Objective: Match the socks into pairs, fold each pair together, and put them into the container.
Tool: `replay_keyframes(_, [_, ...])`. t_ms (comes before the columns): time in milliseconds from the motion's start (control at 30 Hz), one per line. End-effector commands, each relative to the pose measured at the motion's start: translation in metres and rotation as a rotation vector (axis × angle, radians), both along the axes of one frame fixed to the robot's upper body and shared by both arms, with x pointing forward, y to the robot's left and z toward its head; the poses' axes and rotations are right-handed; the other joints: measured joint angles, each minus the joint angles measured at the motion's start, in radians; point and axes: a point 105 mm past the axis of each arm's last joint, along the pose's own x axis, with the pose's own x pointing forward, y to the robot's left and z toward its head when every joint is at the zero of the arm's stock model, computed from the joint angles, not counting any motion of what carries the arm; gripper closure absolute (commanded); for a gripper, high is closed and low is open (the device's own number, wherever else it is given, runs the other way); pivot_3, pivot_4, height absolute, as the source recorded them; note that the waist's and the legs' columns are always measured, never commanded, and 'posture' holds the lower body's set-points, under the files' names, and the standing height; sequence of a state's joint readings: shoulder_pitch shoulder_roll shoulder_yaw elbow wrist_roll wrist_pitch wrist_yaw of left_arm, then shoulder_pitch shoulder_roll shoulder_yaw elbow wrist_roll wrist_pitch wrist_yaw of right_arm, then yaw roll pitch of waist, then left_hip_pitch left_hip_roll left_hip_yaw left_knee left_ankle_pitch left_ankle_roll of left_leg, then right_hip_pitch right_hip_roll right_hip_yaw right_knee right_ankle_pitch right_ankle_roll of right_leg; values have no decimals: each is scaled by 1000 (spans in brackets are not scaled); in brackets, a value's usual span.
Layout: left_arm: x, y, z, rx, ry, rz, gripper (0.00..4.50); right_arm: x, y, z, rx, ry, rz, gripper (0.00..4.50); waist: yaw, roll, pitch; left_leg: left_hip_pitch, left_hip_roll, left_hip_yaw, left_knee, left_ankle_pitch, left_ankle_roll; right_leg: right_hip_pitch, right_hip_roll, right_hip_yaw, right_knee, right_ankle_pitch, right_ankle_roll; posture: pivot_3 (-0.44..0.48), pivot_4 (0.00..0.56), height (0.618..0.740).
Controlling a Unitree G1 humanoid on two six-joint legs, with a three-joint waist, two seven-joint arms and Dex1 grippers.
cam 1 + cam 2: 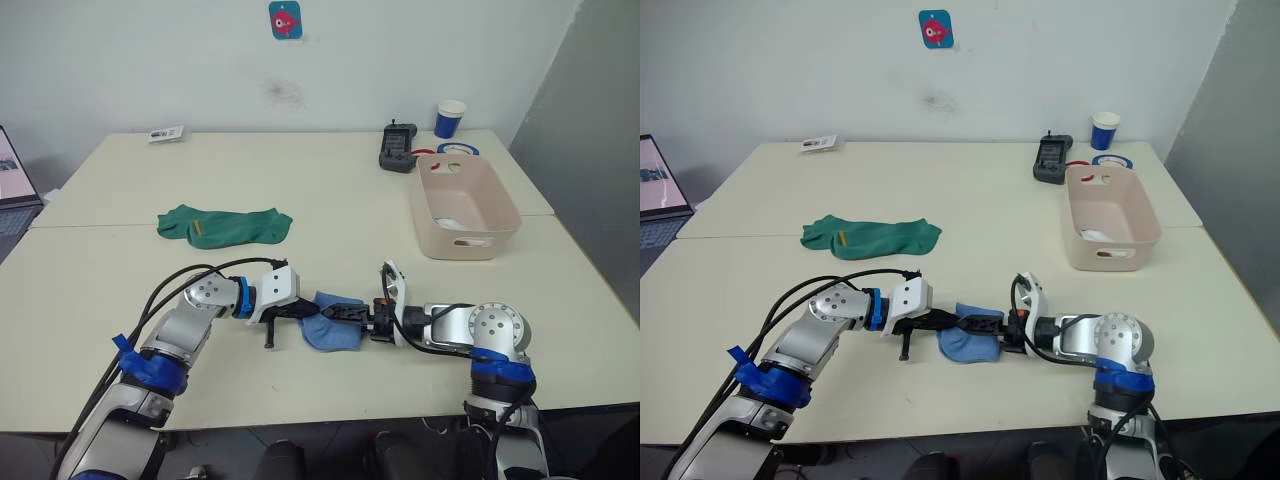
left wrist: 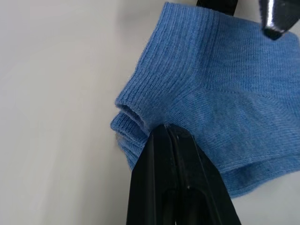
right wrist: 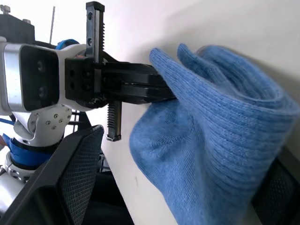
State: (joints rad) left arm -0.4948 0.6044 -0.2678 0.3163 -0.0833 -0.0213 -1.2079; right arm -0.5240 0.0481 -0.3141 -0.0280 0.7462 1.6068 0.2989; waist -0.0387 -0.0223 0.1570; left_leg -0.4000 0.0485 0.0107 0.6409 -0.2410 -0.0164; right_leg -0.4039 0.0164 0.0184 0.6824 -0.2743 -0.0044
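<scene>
At the far left edge a laptop (image 1: 660, 195) sits open. On the cream table (image 1: 330, 180), left of the middle, the green socks (image 1: 225, 226) lie flat, one on the other as far as I can tell, their long axis running left to right, and well apart from both arms.

Near the front edge the left gripper (image 1: 308, 311) reaches rightward, its two black fingers (image 2: 168, 187) pressed together on the left end of the blue socks (image 1: 330, 322). That bundle is folded over on the table between the two arms, lying roughly left to right, cuffs toward the back of the table. The right gripper (image 1: 345, 313) comes in from the opposite side with its fingers spread around the bundle's other end.

Farther right and back stands the beige tub (image 1: 497, 208), long axis running away from me, something white (image 1: 452, 222) in its bottom. Behind it are a black device (image 1: 398, 148) and a blue-and-white cup (image 1: 450, 118).
</scene>
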Motion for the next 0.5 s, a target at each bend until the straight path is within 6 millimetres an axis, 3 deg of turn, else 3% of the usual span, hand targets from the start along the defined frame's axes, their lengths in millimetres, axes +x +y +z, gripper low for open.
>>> replay_keyframes(33, [-6, 14, -19, 31, 98, 76, 4500, 2, 1, 8, -27, -58, 11, 442, -2, 0, 0, 0, 0, 0, 0, 0, 0, 0, 0, 0, 0, 0, 0, 0, 150, 740])
replay_keyframes(100, [-6, 12, -15, 7, 96, 83, 4500, 4, 0, 6, -51, -78, 3, 896, -2, 0, 0, 0, 0, 0, 0, 0, 0, 0, 0, 0, 0, 0, 0, 0, 150, 740])
replay_keyframes(433, [-2, 9, -1, -54, 106, 95, 4500, 12, -7, 0, -108, -143, -16, 4332, -7, 0, 0, -1, 0, -1, -1, 0, 0, -1, 0, 0, 0, 0, 0, 0, 150, 740])
replay_keyframes(500, [-2, 5, 11, -115, 89, 87, 4320, 10, -10, 1, -123, -172, -6, 4499, -7, 0, 0, -1, 0, -1, -1, 0, 0, -1, 0, 0, 0, 0, 0, 0, 150, 740])
